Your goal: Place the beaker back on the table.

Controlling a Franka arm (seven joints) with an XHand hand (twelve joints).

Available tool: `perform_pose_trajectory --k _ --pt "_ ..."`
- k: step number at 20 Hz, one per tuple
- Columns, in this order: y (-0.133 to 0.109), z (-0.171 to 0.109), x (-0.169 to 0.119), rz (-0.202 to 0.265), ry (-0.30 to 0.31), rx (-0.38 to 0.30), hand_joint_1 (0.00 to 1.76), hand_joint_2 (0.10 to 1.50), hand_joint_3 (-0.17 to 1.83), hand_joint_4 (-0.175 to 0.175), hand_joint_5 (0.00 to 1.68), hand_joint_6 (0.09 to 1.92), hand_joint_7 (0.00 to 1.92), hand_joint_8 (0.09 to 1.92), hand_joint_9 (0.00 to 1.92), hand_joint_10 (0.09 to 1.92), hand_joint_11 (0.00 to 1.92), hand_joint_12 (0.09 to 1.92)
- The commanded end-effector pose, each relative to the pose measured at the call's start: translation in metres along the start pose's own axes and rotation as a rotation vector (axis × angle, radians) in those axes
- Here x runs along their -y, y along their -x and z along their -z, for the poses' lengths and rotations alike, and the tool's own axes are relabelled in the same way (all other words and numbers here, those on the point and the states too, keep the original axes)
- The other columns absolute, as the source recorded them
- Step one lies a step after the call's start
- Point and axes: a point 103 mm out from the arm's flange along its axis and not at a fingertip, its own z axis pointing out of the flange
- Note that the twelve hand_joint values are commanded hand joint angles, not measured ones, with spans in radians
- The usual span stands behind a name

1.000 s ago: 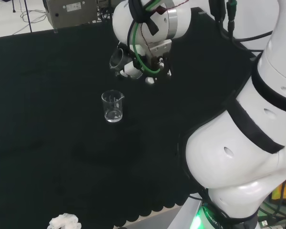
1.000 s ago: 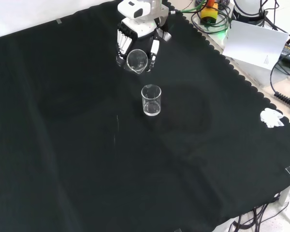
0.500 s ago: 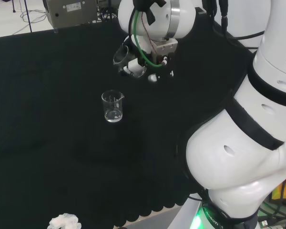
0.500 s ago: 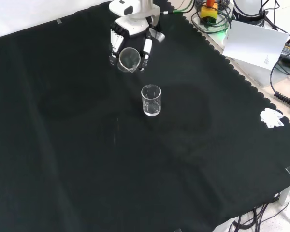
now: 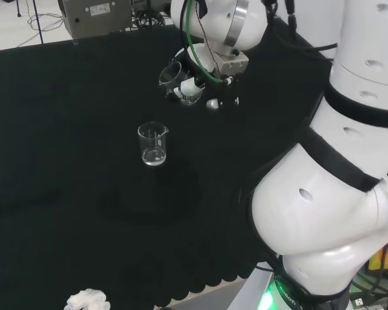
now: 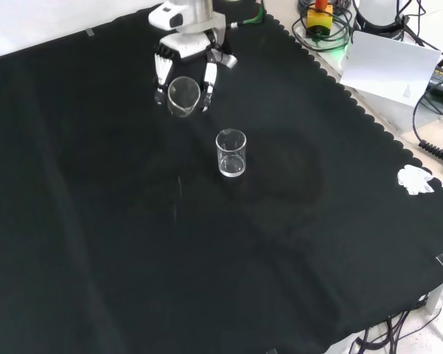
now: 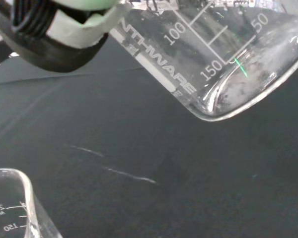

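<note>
While the robot hand (image 6: 183, 66) holds the glass beaker (image 6: 183, 96) up in the air, this is how things look.

What could go wrong: I think the tipped beaker could land on its edge and roll over if it is not turned upright first. It could also bump the second beaker (image 6: 231, 153) if it comes down too close to it. Glass is smooth, so it might slip out between the fingers.

Robot hand: its fingers (image 6: 207, 80) are curled around the glass beaker, some on each side of it. In the head view the robot hand (image 5: 193, 82) has the beaker (image 5: 173, 76) tucked against it.

Held beaker: it is above the black worktop (image 6: 118, 236), not touching it. It is tilted, with its open mouth facing the front camera. In the wrist view its bottom (image 7: 223, 84) leans to one side, and it looks empty.

Second beaker: it stands upright on the worktop, near the held one but apart from it. In the front view it is lower and a bit to the right.

Step now: I think the beaker has yet to be turned up straight and set down.
</note>
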Motion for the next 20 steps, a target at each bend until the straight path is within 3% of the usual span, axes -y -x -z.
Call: perform_pose_trajectory --k 1,6,13,16,20 --pt "0.004 -0.050 -0.023 0.006 0.044 -0.243 1.28 1.05 -0.17 0.010 1.23 0.61 1.50 0.17 1.46 0.45 1.42 0.64" --pt "0.002 -0.064 -0.028 0.006 0.041 -0.302 1.28 1.05 -0.17 0.011 1.24 0.61 1.53 0.10 1.48 0.39 1.39 0.66" --pt "0.002 -0.078 -0.030 0.002 0.050 -0.326 1.28 1.05 -0.17 0.019 1.24 0.61 1.55 0.09 1.49 0.33 1.36 0.68" --pt "0.003 -0.085 -0.031 -0.009 0.034 -0.330 1.28 1.05 -0.17 0.021 1.24 0.61 1.55 0.09 1.49 0.31 1.35 0.68" --pt "0.005 -0.096 -0.032 -0.049 0.027 -0.383 1.28 1.04 -0.17 0.023 1.26 0.58 1.56 0.09 1.50 0.27 1.34 0.69"
